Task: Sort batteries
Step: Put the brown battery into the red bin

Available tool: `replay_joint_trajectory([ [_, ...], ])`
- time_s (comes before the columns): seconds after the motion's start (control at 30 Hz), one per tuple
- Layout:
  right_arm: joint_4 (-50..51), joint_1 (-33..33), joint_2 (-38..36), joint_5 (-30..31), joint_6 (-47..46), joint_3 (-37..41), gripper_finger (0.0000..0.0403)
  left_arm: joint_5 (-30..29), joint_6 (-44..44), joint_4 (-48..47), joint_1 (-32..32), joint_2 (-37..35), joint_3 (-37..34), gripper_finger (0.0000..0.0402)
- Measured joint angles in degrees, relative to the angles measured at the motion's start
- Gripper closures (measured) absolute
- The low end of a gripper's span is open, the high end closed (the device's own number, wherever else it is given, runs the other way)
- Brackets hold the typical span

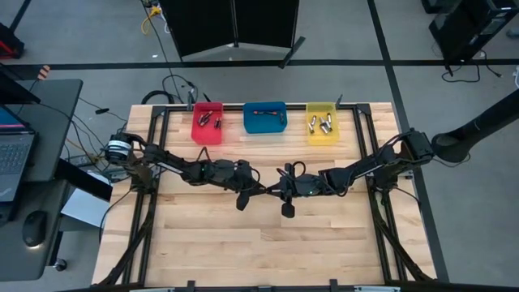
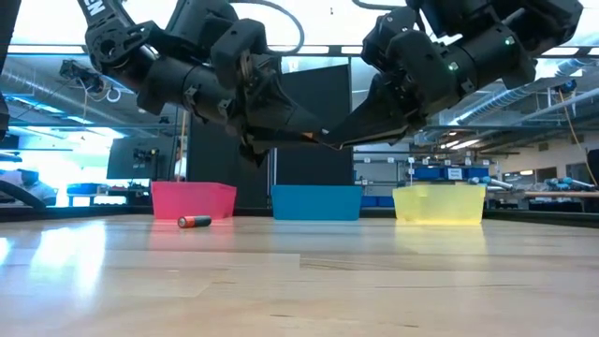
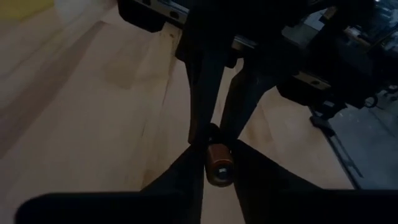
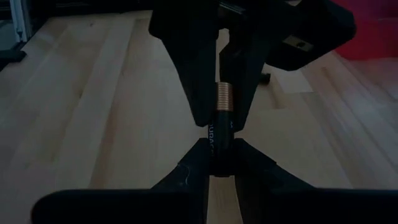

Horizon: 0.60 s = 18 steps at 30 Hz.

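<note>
Above the table's middle, both grippers pinch one battery (image 4: 222, 118) end to end, its long axis running left-right.

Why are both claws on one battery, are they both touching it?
Touching. In the right wrist view the right claw pinches the battery at one end, and the left claw presses its fingers on the copper end.
</note>
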<state>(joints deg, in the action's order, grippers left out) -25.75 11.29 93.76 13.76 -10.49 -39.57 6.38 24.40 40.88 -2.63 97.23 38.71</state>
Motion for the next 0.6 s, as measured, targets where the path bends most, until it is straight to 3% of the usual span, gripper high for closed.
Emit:
replay_joint_trajectory([
  [0.17, 0.0, 0.0, 0.0, 0.2, -1.8, 0.0, 0.0338, -0.6, -3.7, -0.2, 0.0, 0.0, 0.0, 0.0346],
  [0.43, -0.4, 0.0, 0.0, 2.1, -2.9, 0.0, 0.0233, -0.4, -7.0, 1.5, 0.0, -0.3, 0.0, 0.0346],
  [0.6, 0.0, 0.0, -0.2, 2.9, -2.5, 0.0, 0.0200, -0.5, -7.8, -0.5, 0.1, -2.7, 0.0, 0.0346],
])
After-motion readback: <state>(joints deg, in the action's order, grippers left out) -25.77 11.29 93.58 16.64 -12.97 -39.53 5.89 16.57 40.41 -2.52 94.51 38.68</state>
